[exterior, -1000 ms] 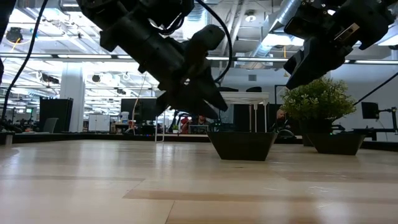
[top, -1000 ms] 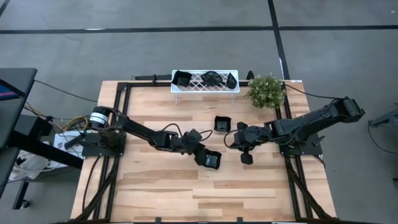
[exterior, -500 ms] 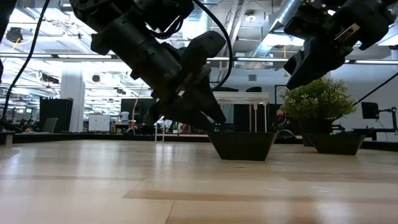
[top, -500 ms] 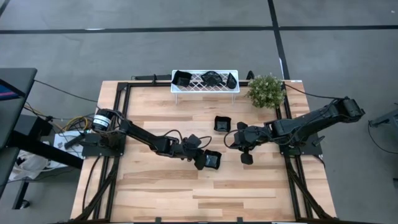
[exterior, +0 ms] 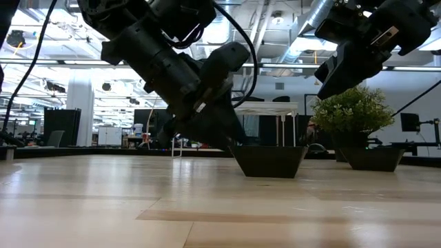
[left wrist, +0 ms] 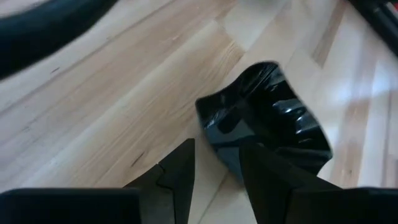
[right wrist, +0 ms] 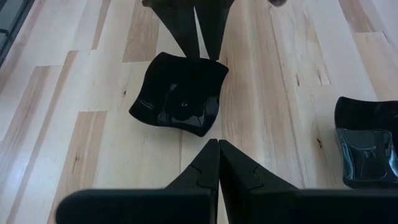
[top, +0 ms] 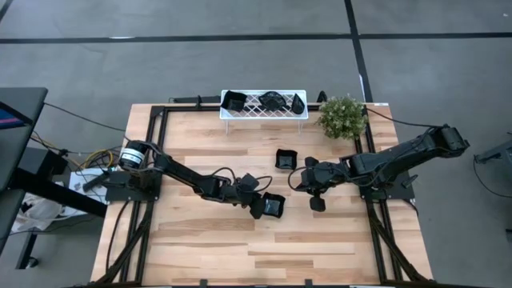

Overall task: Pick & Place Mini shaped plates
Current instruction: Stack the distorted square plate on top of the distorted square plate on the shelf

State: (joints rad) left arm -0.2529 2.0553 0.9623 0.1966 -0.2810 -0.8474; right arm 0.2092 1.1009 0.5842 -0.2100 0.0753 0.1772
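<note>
Fingers of the left gripper (left wrist: 214, 171) stand apart astride the near rim of the square black plate (left wrist: 267, 121), so close squarely before lifting.

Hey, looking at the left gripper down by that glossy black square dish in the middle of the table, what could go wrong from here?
1. The open left gripper straddles one edge of the glossy black square dish; closing on that thin rim could tip or skid it across the wooden table.
2. The shut right gripper hovers nearby; lifting toward it may cause a collision.
3. A second black dish sits close and could get bumped.
</note>
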